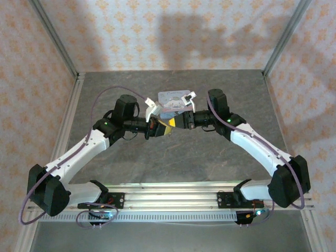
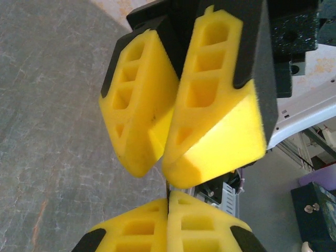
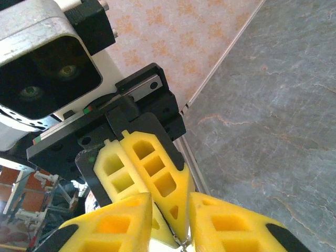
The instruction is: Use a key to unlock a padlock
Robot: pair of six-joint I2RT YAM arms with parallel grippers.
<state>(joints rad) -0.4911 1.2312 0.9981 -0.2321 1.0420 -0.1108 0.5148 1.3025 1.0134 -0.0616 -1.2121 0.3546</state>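
Both arms meet tip to tip over the middle of the table. My left gripper [image 1: 161,128] [image 2: 168,202] is shut on a thin dark blade, the key [image 2: 168,188], which sticks up from between its yellow pads toward the right gripper [image 2: 165,169]. The right gripper [image 1: 174,124] [image 3: 170,210] has a gap between its own yellow fingers [image 3: 113,223]. The left gripper's closed tips [image 3: 180,233] sit in that gap, with a small metal bit [image 3: 184,243] at their end. Whether the right fingers press on anything cannot be made out. The padlock is hidden.
A pale blue-and-pink cartoon tin [image 1: 170,98] lies on the grey stone-look table [image 1: 173,157] just behind the two grippers. Patterned walls with metal posts [image 1: 55,39] enclose the back and sides. The arm bases sit on a rail [image 1: 168,199] at the near edge.
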